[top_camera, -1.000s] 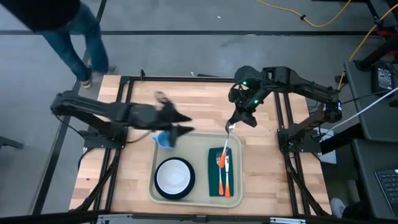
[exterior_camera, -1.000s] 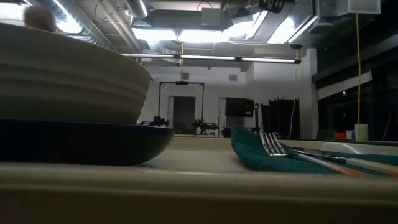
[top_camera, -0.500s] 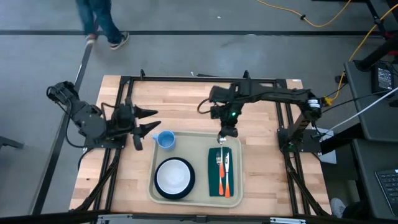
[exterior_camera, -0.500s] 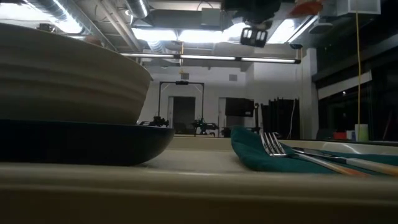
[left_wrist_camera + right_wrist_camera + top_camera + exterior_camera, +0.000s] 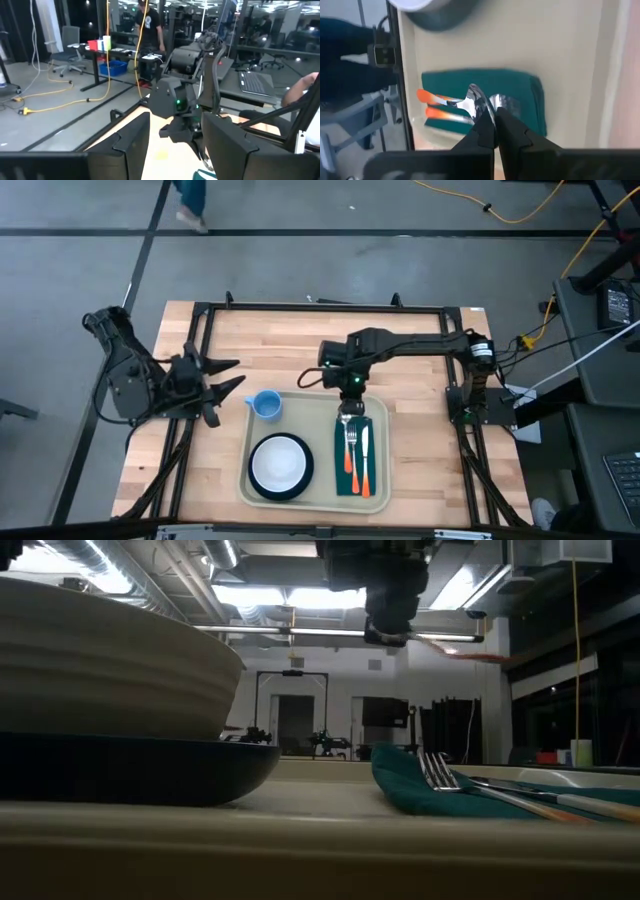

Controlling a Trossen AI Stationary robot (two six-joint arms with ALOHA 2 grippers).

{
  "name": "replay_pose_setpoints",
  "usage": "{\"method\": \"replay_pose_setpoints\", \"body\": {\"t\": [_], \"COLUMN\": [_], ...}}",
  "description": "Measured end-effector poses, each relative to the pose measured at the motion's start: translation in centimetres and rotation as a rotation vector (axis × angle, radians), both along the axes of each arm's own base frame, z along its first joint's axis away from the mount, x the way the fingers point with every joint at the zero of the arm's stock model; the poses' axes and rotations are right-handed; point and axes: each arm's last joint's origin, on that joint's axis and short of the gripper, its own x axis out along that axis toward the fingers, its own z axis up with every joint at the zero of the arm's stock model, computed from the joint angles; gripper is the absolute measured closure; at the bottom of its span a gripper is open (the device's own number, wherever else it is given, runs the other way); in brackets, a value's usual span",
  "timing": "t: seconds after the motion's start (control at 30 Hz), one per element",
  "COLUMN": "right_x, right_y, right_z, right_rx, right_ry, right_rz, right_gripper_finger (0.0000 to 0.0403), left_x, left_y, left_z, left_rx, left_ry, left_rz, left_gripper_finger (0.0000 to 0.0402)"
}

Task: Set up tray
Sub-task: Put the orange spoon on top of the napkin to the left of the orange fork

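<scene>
tray (image 5: pixel 378 480) lies beneath the right pincer (image 5: pixel 349 406).

From floor level the plate (image 5: pixel 120 775) and bowl (image 5: pixel 110 660) fill the left side and run off the edge, so you can't see all of either one. The right gripper (image 5: pixel 390 610) is chopped off at the top there, and the orange thing beside it is a blur. From overhead it covers the top of the napkin (image 5: pixel 357 460), so I can't make out what it's gripping. A person (image 5: pixel 190 200) up top is cut to a leg. The left gripper (image 5: pixel 222 377) is part open and empty.
</scene>
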Motion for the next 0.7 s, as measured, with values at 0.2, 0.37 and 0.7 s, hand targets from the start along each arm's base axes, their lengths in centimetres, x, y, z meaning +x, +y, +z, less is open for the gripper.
{"method": "replay_pose_setpoints", "body": {"t": [0.2,0.37,0.7], "right_x": [1.1,1.3,0.7], "right_y": [0.2,0.9,2.1], "right_z": [-0.7,-1.7,-6.8], "right_rx": [0.002,-0.017,-0.035], "right_ry": [-0.038,0.013,0.083], "right_rz": [-0.025,-0.011,-0.113], "right_gripper_finger": [0.0395,0.0395,0.0395], "left_x": [-0.8,-1.3,-1.5], "left_y": [0.2,0.8,0.9], "left_z": [0.3,0.7,0.8], "left_rx": [0.037,0.017,0.014], "left_ry": [-0.002,-0.017,-0.018], "left_rz": [0.029,0.013,0.006], "left_gripper_finger": [0.0229,0.0229,0.0231]}}
